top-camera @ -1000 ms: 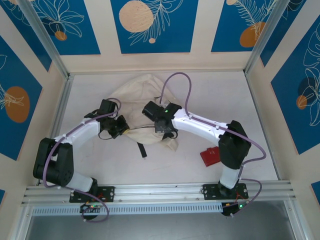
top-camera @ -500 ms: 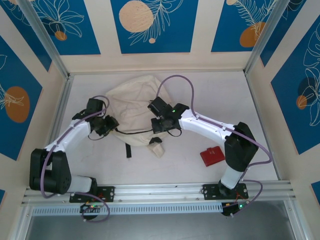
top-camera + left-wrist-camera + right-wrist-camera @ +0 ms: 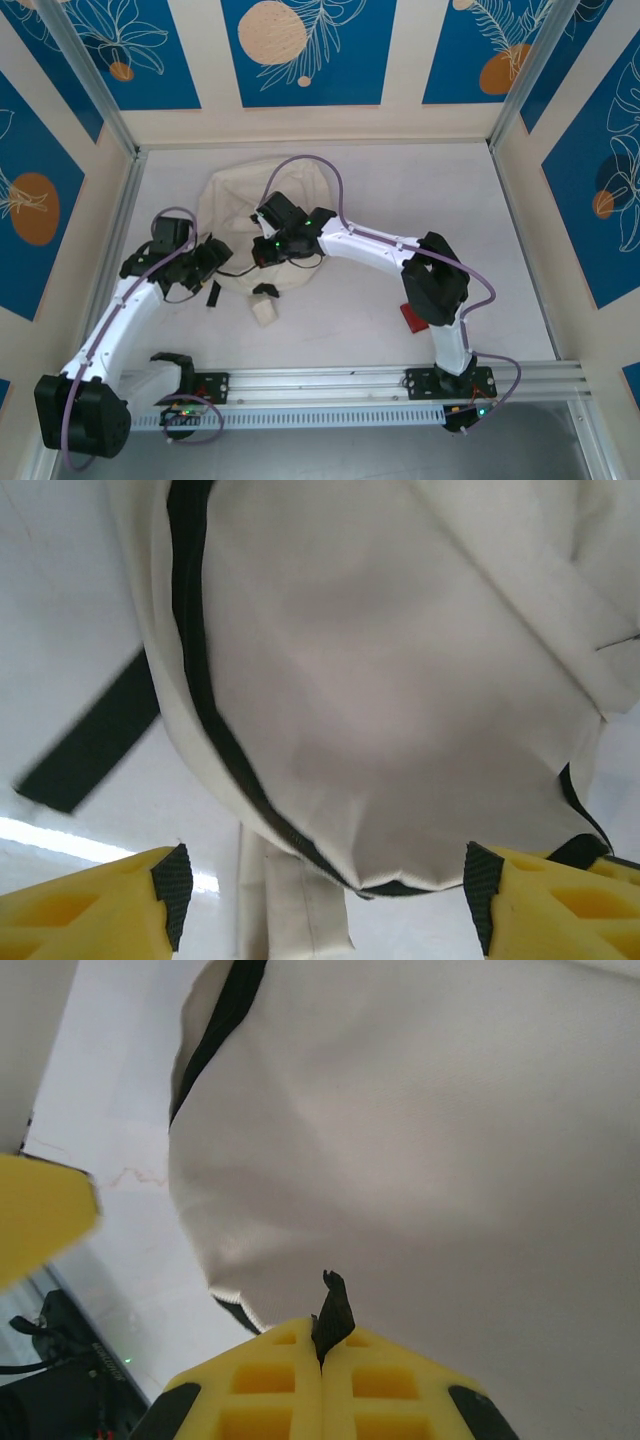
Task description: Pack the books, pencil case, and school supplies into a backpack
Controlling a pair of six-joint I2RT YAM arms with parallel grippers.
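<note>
No word, label, brand or number can be read here. The blue wall panels [image 3: 300, 50] carry only drawn leaves and orange circles, and the cream backpack [image 3: 232, 190] shows plain fabric with black trim.

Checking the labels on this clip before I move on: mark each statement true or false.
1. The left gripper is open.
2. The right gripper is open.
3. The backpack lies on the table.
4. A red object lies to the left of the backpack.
1. True. The left gripper has its fingers spread wide, with the backpack just ahead of them.
2. False. The right gripper is shut, pinching a black tab at the backpack's edge.
3. True. It lies slumped on the table, beyond both grippers.
4. False. The red object lies well to the backpack's right.
</note>
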